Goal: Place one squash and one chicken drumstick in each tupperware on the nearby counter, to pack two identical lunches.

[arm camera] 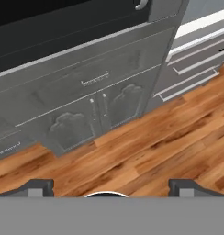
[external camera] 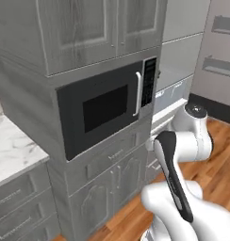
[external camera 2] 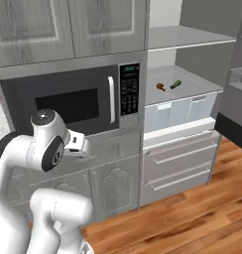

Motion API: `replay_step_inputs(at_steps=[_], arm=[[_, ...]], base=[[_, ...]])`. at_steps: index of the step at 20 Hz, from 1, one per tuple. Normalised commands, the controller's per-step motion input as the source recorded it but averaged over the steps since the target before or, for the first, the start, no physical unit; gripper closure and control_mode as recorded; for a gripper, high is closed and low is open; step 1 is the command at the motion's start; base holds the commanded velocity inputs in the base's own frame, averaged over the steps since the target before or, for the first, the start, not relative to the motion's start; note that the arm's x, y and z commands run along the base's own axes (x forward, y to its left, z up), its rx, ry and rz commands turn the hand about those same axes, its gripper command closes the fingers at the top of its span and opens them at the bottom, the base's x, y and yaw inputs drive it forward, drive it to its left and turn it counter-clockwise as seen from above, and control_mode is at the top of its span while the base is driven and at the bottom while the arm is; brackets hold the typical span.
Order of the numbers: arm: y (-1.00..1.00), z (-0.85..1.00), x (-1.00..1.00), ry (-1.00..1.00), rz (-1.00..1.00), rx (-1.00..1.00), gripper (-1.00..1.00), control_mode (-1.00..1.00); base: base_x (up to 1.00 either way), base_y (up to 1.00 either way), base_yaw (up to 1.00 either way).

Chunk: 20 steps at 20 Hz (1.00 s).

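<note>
The gripper (arm camera: 111, 187) gapes wide and empty; the base should close on the small drumstick (external camera 2: 160, 87) and zucchini (external camera 2: 176, 84).

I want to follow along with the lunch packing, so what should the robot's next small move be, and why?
Probably drive right, toward the open shelf, where a small reddish drumstick and a green zucchini-like squash lie. The open, empty claw now points at the cabinet doors and wood floor, away from both.
</note>
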Motion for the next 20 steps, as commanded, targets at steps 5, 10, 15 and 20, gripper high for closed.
replay_step_inputs(at_steps=[5, 10, 15, 20], arm=[[0.00, 0.00, 0.00, 0.00, 0.00, 0.00, -1.00, 1.00], [0.00, 0.00, 0.00, 0.00, 0.00, 0.00, -1.00, 1.00], [0.00, 0.00, 0.00, 0.00, 0.00, 0.00, -1.00, 1.00], [0.00, 0.00, 0.00, 0.00, 0.00, 0.00, -1.00, 1.00]], base=[[0.56, -0.95, -0.01], [0.37, -1.00, 0.13], [0.33, -0.76, 0.14], [0.37, -0.20, 0.15]])
